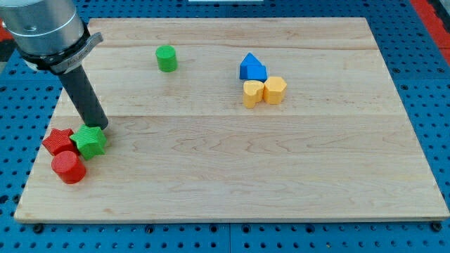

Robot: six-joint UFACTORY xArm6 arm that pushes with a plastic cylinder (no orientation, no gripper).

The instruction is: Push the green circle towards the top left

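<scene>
The red cylinder point(68, 168) lies nearest the camera, at the lower left of the frame, close to the tabletop's point(232, 183) front-left corner. Touching it from above are a red star point(58, 140) and, just to the right of that star, a green star point(90, 140); the three form a tight cluster.

My tip point(98, 127) sits at the upper edge of the green star, touching it or very nearly so. The dark rod slants up and to the left from there into a grey metal housing at the upper left of the frame. The end effector is a plain rod with nothing that opens or closes, and it holds nothing.

The green circle point(166, 58), an upright green cylinder, stands alone in the upper left part of the tabletop, well apart from my tip and to its upper right.

Right of centre near the top, a blue triangle and a blue cube in front of it sit together, the cube next to two yellow blocks below it: a yellow heart-like one point(252, 93) and a yellow hexagonal one point(275, 90), side by side.

The wooden tabletop rests on a blue perforated base point(429, 77). No writing or labels can be read anywhere.
</scene>
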